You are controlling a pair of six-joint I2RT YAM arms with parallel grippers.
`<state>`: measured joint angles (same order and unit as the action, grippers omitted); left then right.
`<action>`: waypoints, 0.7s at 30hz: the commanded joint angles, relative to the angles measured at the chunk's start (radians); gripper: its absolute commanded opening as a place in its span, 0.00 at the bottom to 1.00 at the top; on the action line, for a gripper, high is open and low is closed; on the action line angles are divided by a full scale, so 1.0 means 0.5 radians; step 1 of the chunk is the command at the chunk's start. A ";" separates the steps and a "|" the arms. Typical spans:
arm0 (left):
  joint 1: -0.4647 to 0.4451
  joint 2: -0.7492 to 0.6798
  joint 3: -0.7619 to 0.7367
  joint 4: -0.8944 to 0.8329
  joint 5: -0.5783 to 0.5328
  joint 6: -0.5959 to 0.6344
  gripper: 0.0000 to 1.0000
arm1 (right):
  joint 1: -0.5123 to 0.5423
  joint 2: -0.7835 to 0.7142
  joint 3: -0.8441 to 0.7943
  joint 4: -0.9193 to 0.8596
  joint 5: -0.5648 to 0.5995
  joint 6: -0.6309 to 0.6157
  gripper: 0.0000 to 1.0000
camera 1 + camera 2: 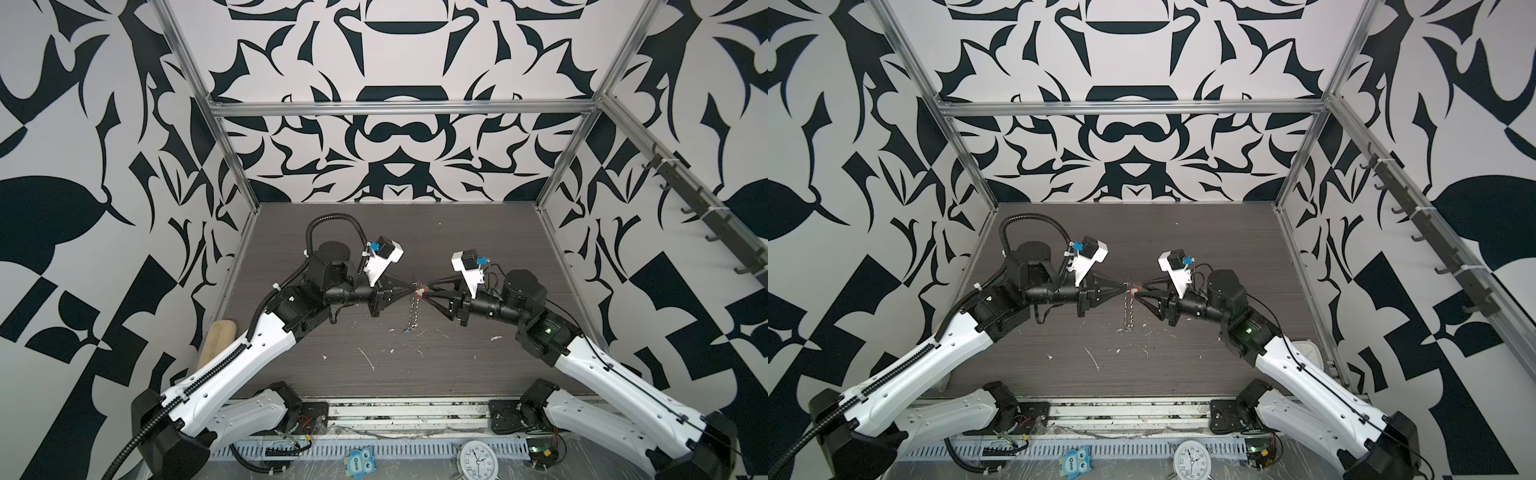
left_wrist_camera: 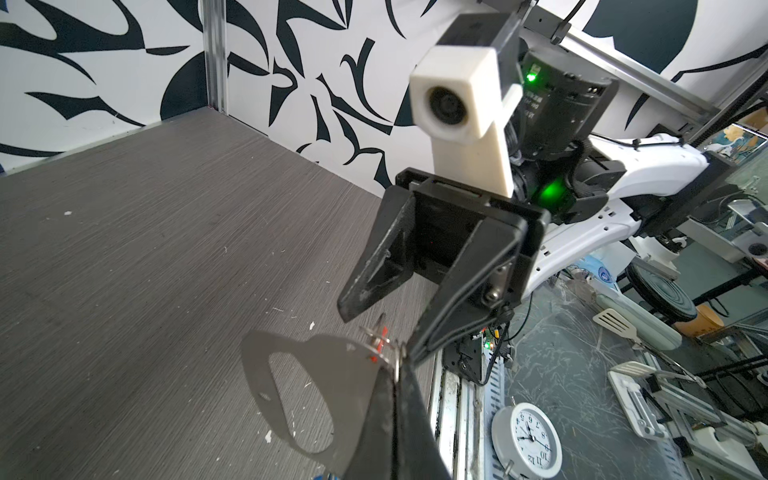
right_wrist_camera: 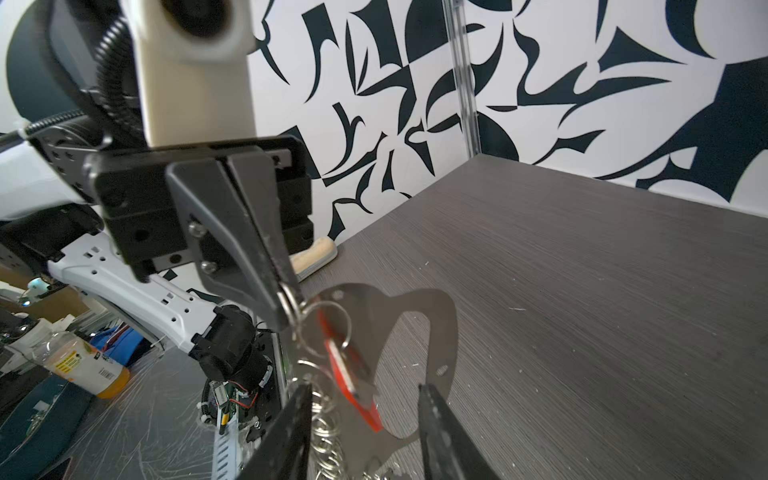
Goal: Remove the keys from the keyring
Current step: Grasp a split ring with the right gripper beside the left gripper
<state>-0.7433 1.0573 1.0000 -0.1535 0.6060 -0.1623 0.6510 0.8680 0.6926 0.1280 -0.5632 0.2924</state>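
The keyring (image 3: 446, 332), a flat silver plate with an oblong slot, hangs in the air over the table's middle, edge-on in both top views (image 1: 412, 311) (image 1: 1128, 311). My left gripper (image 1: 415, 286) (image 2: 399, 365) is shut on a small ring at the plate's upper corner, as the right wrist view shows (image 3: 289, 299). A red key (image 3: 353, 374) (image 1: 420, 291) hangs from a ring on the plate. My right gripper (image 3: 365, 388) (image 1: 426, 291) is open, its jaws either side of the red key and the plate without gripping. A sliver of blue (image 2: 326, 477) shows beneath the plate.
White scraps (image 1: 368, 359) litter the dark table. A wooden-backed brush (image 1: 216, 336) lies at the left edge. A small clock (image 1: 478, 459) and a blue owl tag (image 1: 359, 461) sit in front of the arm bases. A rail of hooks (image 1: 706, 216) runs along the right wall.
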 commanded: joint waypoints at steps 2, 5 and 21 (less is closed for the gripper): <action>-0.021 -0.042 0.074 0.034 0.015 0.018 0.00 | 0.022 0.034 0.039 0.179 -0.052 0.030 0.47; -0.025 -0.031 0.074 0.052 0.009 0.004 0.00 | 0.034 0.088 0.050 0.242 -0.111 0.065 0.45; -0.050 -0.099 0.075 0.017 -0.126 -0.004 0.00 | 0.042 0.101 0.335 -0.377 0.051 -0.137 0.00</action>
<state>-0.7624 1.0382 1.0027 -0.1509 0.5529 -0.1669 0.6758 0.9054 0.7715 0.0437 -0.5640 0.2672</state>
